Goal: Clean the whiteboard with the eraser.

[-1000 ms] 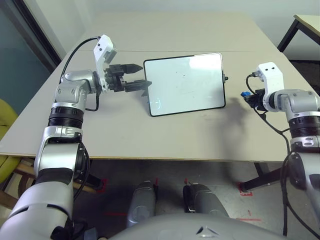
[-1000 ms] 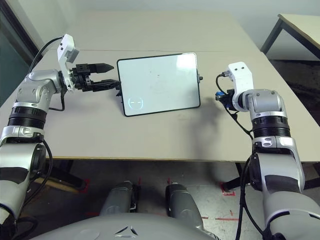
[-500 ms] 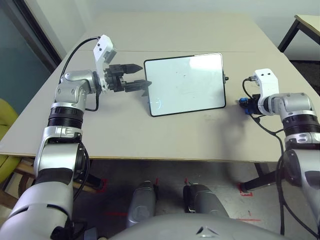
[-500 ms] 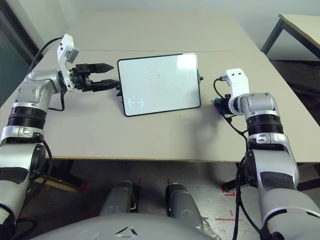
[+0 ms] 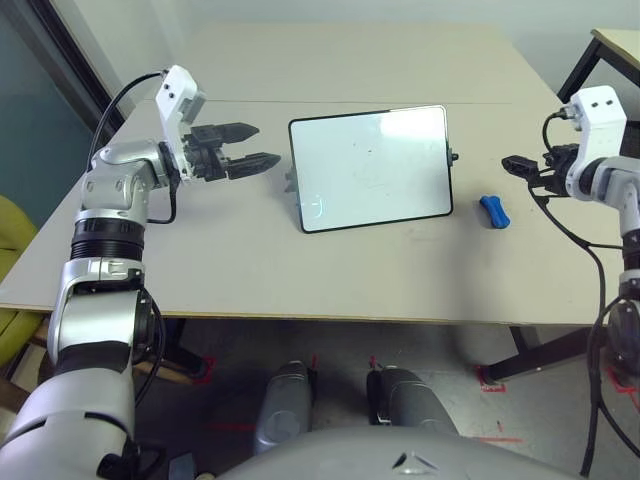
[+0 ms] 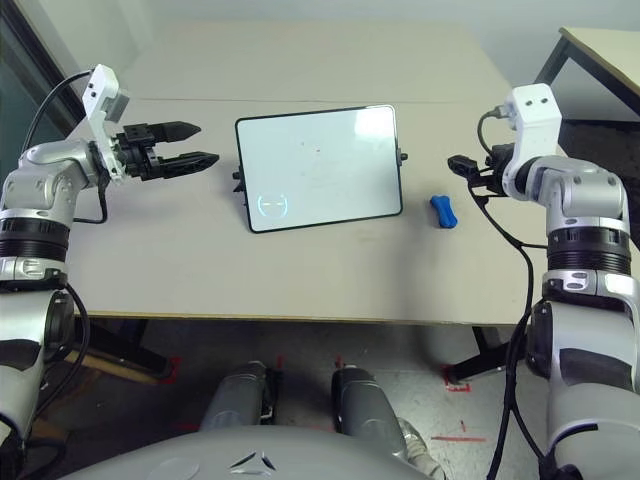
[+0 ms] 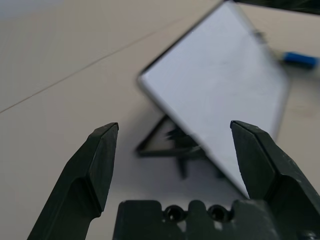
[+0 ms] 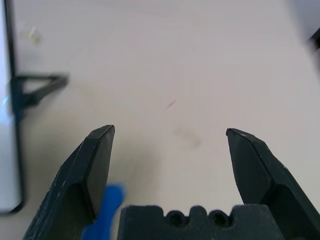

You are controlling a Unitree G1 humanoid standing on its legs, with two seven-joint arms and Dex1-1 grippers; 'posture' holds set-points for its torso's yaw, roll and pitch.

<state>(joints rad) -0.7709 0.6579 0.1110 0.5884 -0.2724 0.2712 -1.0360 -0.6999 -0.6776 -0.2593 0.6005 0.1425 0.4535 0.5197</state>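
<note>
1. Right pincer [image 6: 462, 163] has pulled up and back from where it sat low beside the board half a second ago, and the eraser [image 5: 494, 211] it was carrying is now lying loose on the worktop [image 5: 350, 270].
2. Left pincer [image 5: 252, 145] has backed off too. It was almost at the left edge of the whiteboard [image 5: 372, 167] before, now there's a clear gap between them.
3. So the eraser is flat on the worktop just to the right of the whiteboard's lower right corner, not touching it. The right wrist view catches a blurry blue bit of it [image 8: 106, 210] next to that pincer's own finger.
4. Whiteboard is still propped on its stand [image 7: 170, 145] mid-worktop, tilted back. Surface looks pretty much clean, just faint specks and a light reflection near the lower left corner.
5. Both pincers are spread wide with nothing between the fingers. The left one hovers above the worktop pointing at the board; the right one is up in the air, right of the eraser and well clear of it.
</note>
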